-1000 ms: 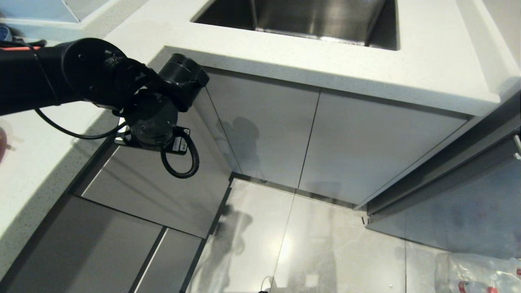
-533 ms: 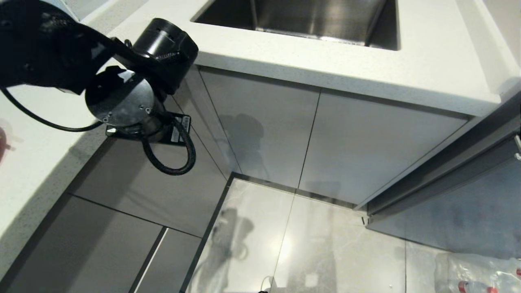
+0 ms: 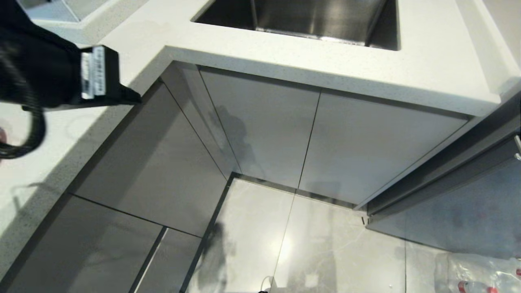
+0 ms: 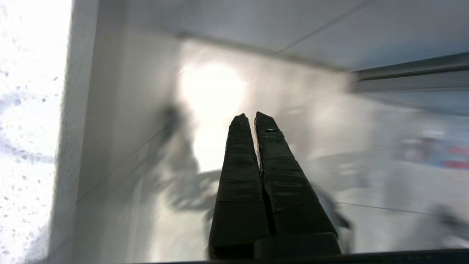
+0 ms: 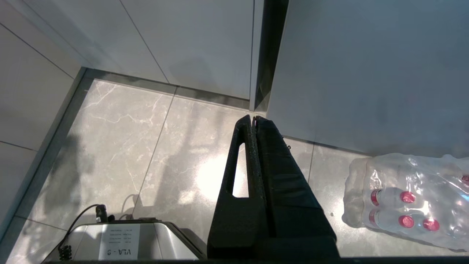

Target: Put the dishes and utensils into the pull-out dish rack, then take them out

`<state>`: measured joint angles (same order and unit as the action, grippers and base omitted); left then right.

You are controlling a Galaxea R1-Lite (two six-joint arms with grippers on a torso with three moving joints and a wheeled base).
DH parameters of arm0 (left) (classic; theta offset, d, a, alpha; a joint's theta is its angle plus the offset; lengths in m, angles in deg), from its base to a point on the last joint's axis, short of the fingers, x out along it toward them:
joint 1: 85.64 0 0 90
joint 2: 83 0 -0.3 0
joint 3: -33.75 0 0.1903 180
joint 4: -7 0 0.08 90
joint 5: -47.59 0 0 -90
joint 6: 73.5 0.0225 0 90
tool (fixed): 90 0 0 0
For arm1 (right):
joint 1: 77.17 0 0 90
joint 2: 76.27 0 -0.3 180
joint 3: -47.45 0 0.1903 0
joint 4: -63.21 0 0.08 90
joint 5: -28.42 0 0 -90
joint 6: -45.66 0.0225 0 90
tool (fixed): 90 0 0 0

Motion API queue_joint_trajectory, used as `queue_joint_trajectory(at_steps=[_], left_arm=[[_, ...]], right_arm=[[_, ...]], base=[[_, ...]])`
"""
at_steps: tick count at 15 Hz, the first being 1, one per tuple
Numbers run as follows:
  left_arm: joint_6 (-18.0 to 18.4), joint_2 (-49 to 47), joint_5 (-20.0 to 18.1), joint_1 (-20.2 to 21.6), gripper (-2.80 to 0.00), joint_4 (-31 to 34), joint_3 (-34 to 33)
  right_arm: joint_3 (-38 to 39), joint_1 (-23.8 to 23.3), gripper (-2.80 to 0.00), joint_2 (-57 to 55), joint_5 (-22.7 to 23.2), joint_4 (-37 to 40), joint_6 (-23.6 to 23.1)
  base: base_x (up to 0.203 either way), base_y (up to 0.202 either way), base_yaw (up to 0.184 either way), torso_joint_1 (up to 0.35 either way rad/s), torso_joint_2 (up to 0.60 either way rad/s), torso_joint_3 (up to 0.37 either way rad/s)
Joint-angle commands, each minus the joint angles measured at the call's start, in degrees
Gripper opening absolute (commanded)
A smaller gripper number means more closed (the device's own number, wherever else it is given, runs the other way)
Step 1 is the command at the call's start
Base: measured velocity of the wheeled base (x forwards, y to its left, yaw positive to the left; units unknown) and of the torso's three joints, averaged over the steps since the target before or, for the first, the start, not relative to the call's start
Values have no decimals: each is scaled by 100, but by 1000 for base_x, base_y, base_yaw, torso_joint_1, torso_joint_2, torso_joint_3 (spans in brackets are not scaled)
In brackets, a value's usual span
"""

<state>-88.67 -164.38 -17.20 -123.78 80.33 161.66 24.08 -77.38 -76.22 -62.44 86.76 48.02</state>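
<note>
Head view shows only closed cabinet fronts (image 3: 260, 134) under the white counter (image 3: 285, 53); no dish rack, dishes or utensils appear anywhere. The left claw (image 4: 253, 119), pressed together and empty, is beside the counter's edge; the right claw (image 5: 253, 119), together, hangs over the floor (image 5: 146, 146), probably parked.

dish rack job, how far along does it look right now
Done: nothing can be confirmed; no rack, dishes or utensils are in view, and the grey cabinet fronts look closed. In hand: nothing. The left gripper is shut and empty by the countertop; the right gripper hangs shut over the floor. Left: cannot tell.
</note>
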Motion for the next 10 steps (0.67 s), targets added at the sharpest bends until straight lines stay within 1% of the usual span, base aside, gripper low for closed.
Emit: queue_joint_trajectory(at_steps=[1, 2, 3, 4, 5, 6, 7, 8, 10], left_arm=[[59, 899, -475, 5, -280, -76, -102], [172, 1313, -901, 117, -280, -225, -236], [304, 1661, -1268, 334, -280, -350, -397], [459, 2011, -1621, 783, -280, -471, -585], [593, 2419, -1946, 1361, -280, -609, -840], [673, 2758, -2151, 1786, -280, -729, -1124], [774, 3170, -2326, 2212, -280, -886, -1554], [955, 3580, -2462, 2528, -280, -1071, -2056], [1417, 4372, -2623, 2973, -280, -1537, -3194]], right_arm=[[9, 3, -280, -5, -2, -1, 1], [9, 4, -280, -5, -2, -1, 1], [9, 3, -280, -5, -2, -1, 1], [9, 3, -280, -5, -2, -1, 1], [9, 9, -280, -5, -2, -1, 1], [9, 6, -280, -5, -2, -1, 1], [9, 3, -280, -5, -2, -1, 1], [9, 3, -280, -5, -2, -1, 1], [9, 3, -280, -5, -2, -1, 1]], base=[[0, 0, 0, 0, 0, 0], [0, 0, 0, 0, 0, 0], [0, 0, 0, 0, 0, 0], [0, 0, 0, 0, 0, 0], [0, 0, 0, 0, 0, 0], [0, 0, 0, 0, 0, 0], [0, 0, 0, 0, 0, 0], [0, 0, 0, 0, 0, 0], [0, 0, 0, 0, 0, 0]])
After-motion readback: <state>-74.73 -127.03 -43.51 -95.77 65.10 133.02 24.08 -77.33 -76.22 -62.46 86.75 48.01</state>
